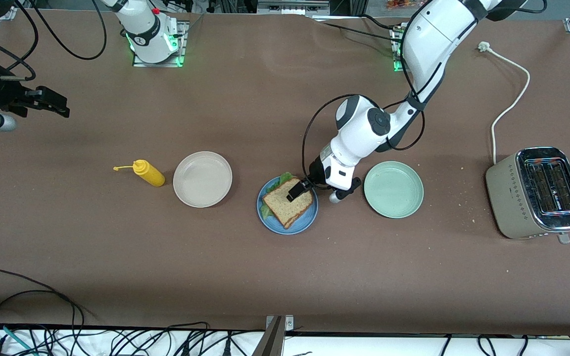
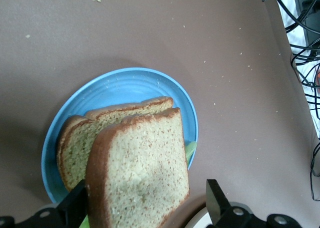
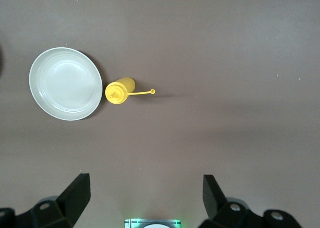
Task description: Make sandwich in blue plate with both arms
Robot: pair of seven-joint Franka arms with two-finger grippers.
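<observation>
So the sandwich [image 1: 288,203] looks basically built at this point: two bread slices stacked on the blue plate [image 1: 304,222] with lettuce [image 1: 282,179] poking out along the edges. Judging by how it sits, the assembly part is done, and all I'd guess is left is pulling the arm clear, maybe squaring up the top slice since it sits a bit skewed over the bottom one.

The left claw [image 1: 301,188] is right over the sandwich, low down at the top slice. In the left wrist view its fingers stand wide apart on either side of the bread, so it's open and not gripping anything. One finger looks like it's right up against the crust edge, but I can't tell if it's actually touching.

Just beside that claw, toward the left arm's end of the table, sits the green plate [image 1: 393,189], empty.

Farther off toward the right arm's end are the beige plate [image 1: 202,179] and the yellow mustard bottle [image 1: 148,173].

The right claw [image 1: 50,104] is parked well away, over bare table, fingers spread wide, holding nothing. That arm's just waiting.
</observation>
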